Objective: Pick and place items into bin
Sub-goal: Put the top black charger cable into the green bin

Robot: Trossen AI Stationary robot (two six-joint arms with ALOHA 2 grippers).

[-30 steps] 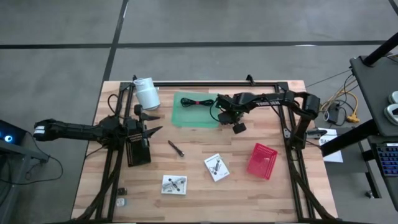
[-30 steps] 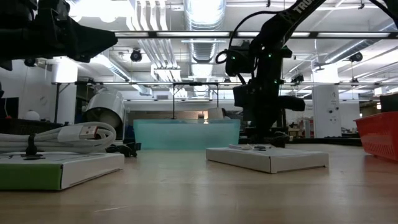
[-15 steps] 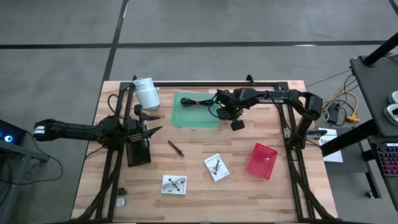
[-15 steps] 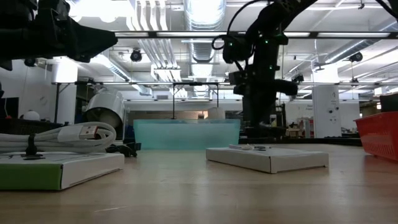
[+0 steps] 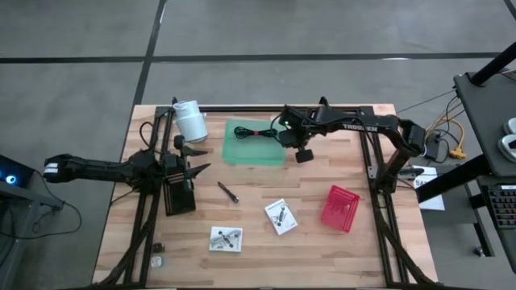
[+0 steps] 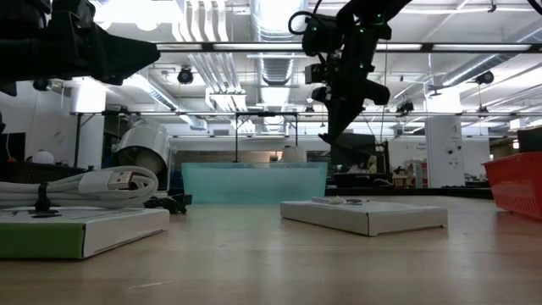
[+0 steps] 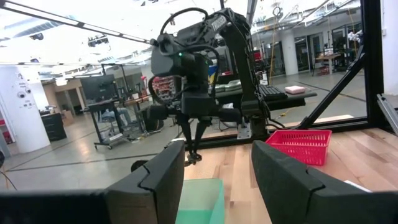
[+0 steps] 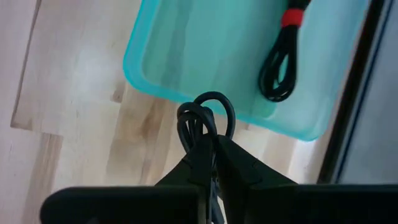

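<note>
1. While my right gripper (image 8: 208,152) pinches a coiled black cable bundle (image 8: 202,121) just beside the shallow teal plastic bin (image 5: 242,149), I judge I'm mid-carry.
2. Next I'd move over the bin and let go.
3. Left gripper (image 5: 197,157) waits spread, well apart.

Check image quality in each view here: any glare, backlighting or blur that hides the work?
High view: even light, no glare. Low view: bright ceiling lights leave the right end effector a silhouette. Left wrist view: its own fingers are sharp but the ceiling is washed out. Right wrist view: green bin evenly lit, held cable bundle clear.
</note>
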